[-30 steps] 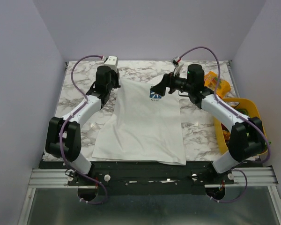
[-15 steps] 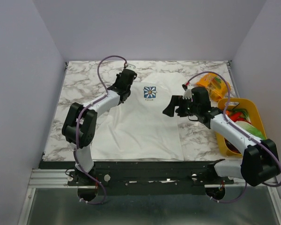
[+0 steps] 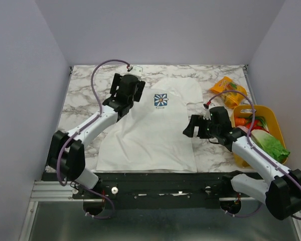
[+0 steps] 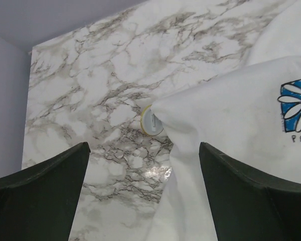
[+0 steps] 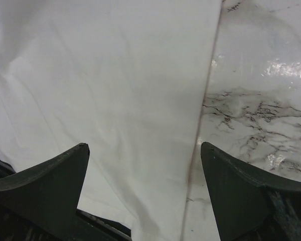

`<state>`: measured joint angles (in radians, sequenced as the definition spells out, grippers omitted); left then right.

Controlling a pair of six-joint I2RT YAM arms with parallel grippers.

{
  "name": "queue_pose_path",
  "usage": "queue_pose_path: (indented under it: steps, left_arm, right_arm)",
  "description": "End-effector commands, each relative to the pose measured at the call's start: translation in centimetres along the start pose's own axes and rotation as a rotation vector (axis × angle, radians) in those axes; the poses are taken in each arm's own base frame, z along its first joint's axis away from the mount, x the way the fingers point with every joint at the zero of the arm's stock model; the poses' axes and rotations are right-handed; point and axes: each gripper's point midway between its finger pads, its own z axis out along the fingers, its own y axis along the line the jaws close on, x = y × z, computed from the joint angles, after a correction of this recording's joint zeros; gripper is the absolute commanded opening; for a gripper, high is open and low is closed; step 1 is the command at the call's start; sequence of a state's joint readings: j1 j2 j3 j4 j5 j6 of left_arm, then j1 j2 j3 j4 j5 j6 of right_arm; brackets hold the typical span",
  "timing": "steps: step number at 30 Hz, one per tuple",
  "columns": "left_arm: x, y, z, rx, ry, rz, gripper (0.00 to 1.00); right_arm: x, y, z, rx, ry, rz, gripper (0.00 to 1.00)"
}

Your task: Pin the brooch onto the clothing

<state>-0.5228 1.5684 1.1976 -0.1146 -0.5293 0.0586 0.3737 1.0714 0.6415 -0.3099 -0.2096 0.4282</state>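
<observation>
Brooch (image 4: 151,120): small yellow-rimmed disc lying on marble tabletop (image 4: 90,75), right part covered by edge of white T-shirt (image 4: 231,115), at 9 o'clock of flower emblem (image 4: 297,103).
L gripper (image 4: 143,146): fingers spread wide, empty; brooch at 12 o'clock.
R gripper (image 5: 144,146): fingers spread, empty, above shirt's side edge.

The brooch (image 4: 149,121) sits partly hidden under the T-shirt (image 4: 231,120), whose flower emblem (image 4: 297,103) the view's edge cuts off

Open tabletop (image 3: 80,95) left of shirt (image 3: 150,135)
</observation>
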Motion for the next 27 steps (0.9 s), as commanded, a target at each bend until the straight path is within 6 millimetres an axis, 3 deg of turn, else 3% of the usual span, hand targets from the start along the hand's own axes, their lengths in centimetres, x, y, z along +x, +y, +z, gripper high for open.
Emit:
queue_pose_path:
  steps: [1,7,12,17,20,23,25,26,27]
  left_arm:
    - [-2.0,0.3,-3.5,0.144,-0.086,-0.178,0.99]
    - [-0.5,1.7,-6.6,0.338,-0.130,-0.522,0.99]
    - [2.8,3.6,-9.0,0.256,-0.070,-0.721,0.99]
    - [10.0,4.0,-10.3,0.119,0.213,-0.719,0.98]
    - [12.8,4.2,-11.2,0.065,0.319,-0.722,0.98]
    - [14.9,4.1,-12.0,0.034,0.401,-0.728,0.98]
    - [15.3,4.1,-12.4,0.031,0.438,-0.729,0.98]
    - [16.1,3.9,-13.3,0.032,0.525,-0.703,0.99]
    - [16.4,3.8,-13.5,0.036,0.549,-0.690,0.99]
  right_arm:
    - [0.5,-1.3,-0.6,0.076,-0.010,0.017,1.00]
    - [1.5,-1.9,-0.9,0.110,0.041,0.026,1.00]
    - [3.1,-3.1,-1.1,0.177,0.108,0.045,1.00]
    - [5.4,-4.6,-1.8,0.263,0.194,0.098,1.00]
    - [7.7,-4.7,-2.2,0.279,0.274,0.157,1.00]
    - [9.5,-4.4,-2.4,0.283,0.333,0.196,1.00]
    - [10.6,-3.8,-2.6,0.281,0.364,0.207,1.00]
    - [12.5,-3.4,-3.1,0.296,0.424,0.212,1.00]
    - [13.1,-3.4,-3.2,0.308,0.445,0.212,1.00]
